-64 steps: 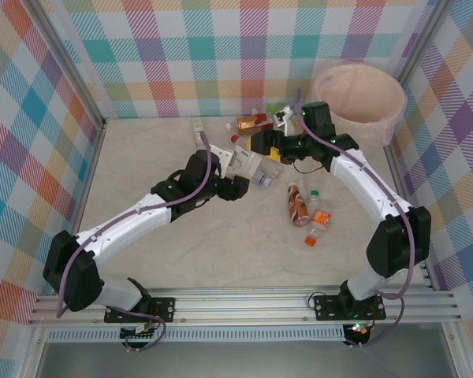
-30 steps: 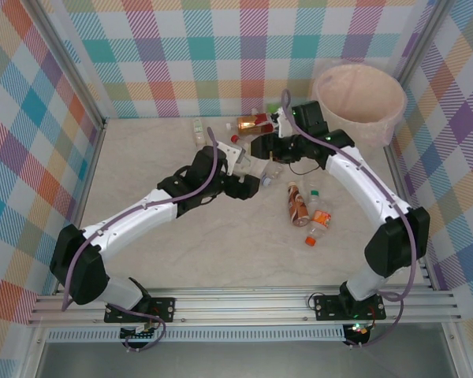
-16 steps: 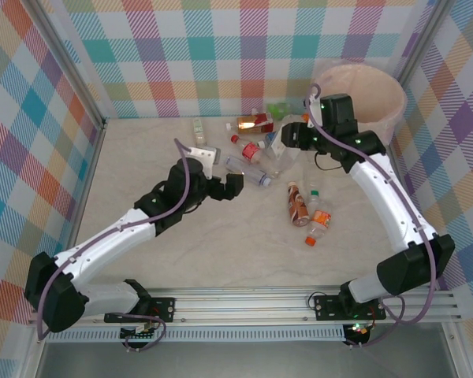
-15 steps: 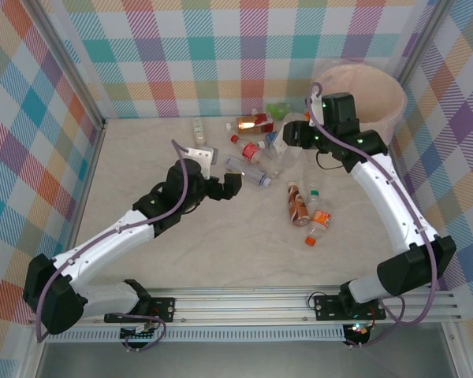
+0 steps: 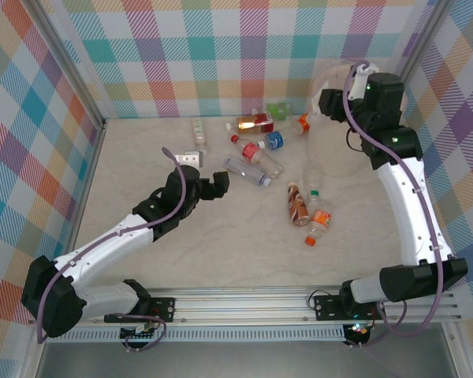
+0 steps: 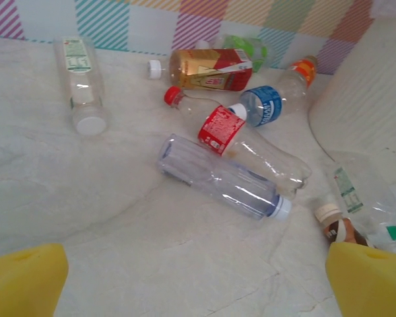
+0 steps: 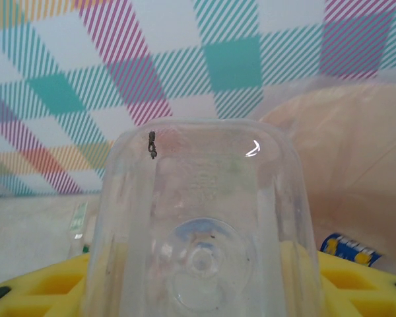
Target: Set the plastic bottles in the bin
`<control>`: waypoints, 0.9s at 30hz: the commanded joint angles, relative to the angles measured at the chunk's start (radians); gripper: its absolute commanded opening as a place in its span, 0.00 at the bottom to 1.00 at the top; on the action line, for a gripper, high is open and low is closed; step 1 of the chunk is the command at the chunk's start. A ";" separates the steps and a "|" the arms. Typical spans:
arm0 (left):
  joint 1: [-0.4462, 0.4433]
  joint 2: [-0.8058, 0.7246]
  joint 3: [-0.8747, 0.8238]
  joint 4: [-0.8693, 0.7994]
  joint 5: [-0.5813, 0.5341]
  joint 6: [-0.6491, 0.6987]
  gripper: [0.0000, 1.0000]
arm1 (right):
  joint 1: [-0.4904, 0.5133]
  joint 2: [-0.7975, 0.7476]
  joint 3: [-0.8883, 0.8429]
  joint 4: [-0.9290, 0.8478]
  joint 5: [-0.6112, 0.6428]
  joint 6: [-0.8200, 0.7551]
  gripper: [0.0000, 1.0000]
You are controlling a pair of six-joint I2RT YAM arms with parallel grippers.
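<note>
My right gripper (image 5: 329,102) is raised at the back right, shut on a clear plastic bottle (image 7: 201,218) that stands end-on between its yellow fingers (image 7: 360,281). The cream-pink bin (image 7: 363,172) lies just behind and to the right of that bottle. My left gripper (image 5: 206,171) hovers open over bare table, nothing between its yellow fingertips (image 6: 23,281). Ahead of it lie a clear bottle with a bluish cap (image 6: 218,175), a red-labelled bottle (image 6: 219,129), a blue-labelled one (image 6: 265,105) and an amber one (image 6: 208,69).
More bottles lie about: a clear one with a white cap (image 5: 199,130) at the back left, and a brown one (image 5: 297,203), a green-capped one (image 5: 314,195) and an orange one (image 5: 318,224) mid-table. The bin wall (image 6: 366,99) stands right of the pile. Checked walls enclose the table.
My right arm has lifted and swung right to the bin with the clear bottle in its grip. The left arm has drawn back from the pile, its gripper open.
</note>
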 commanded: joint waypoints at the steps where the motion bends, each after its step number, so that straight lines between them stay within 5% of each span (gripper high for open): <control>1: 0.011 -0.026 -0.014 -0.003 -0.057 -0.033 1.00 | -0.054 -0.006 0.036 0.138 0.025 0.024 0.31; 15: 0.014 -0.048 -0.051 -0.029 -0.100 -0.055 1.00 | -0.215 0.179 0.186 0.088 0.163 0.022 0.34; 27: 0.039 -0.153 -0.153 0.008 -0.102 -0.096 1.00 | -0.317 0.382 0.373 -0.207 0.076 -0.042 0.37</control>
